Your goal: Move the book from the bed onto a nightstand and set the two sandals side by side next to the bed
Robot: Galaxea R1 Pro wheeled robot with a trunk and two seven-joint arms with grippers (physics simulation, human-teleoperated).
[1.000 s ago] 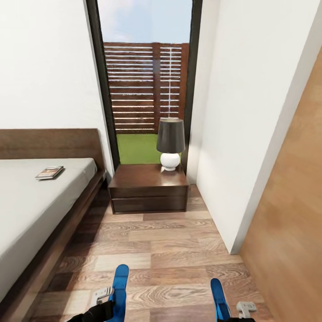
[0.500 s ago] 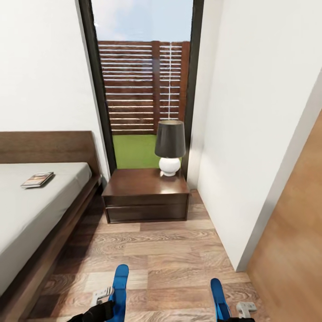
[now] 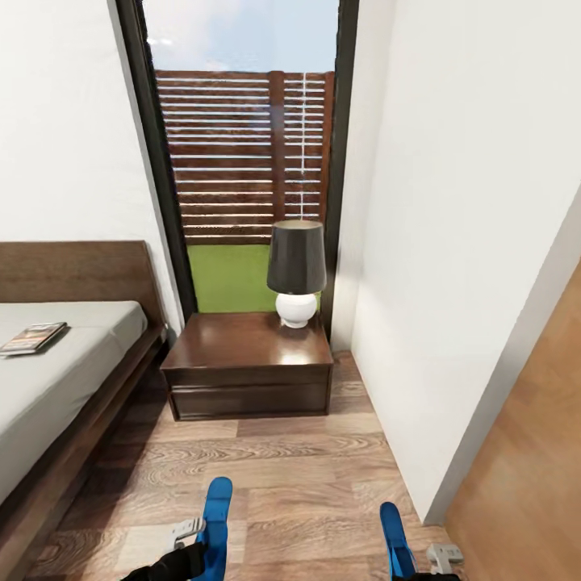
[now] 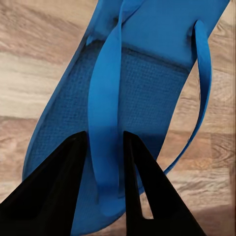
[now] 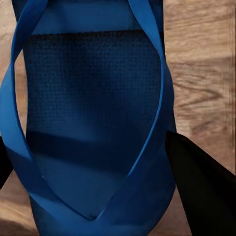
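Each pincer, left pincer point(image 4: 104, 169) and right pincer point(image 5: 93, 162), was clamped on a blue sandal point(image 3: 216, 516). The book point(image 3: 32, 337) lay on the bed point(image 3: 89, 355); nothing was placed yet.

Bright blue sandals point(image 3: 216, 516) with dotted soles in black fingers point(image 4: 64, 191); glossy reddish-brown nightstand point(image 3: 248, 367); pale grey bed point(image 3: 56, 379), dark frame; brown wood-grain plank floor point(image 3: 298, 468); white walls point(image 3: 452, 202).

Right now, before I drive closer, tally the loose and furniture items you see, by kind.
Sandals: 2, left sandal, right sandal
Book: 1
Lamp: 1
Nightstand: 1
Bed: 1
Total: 6
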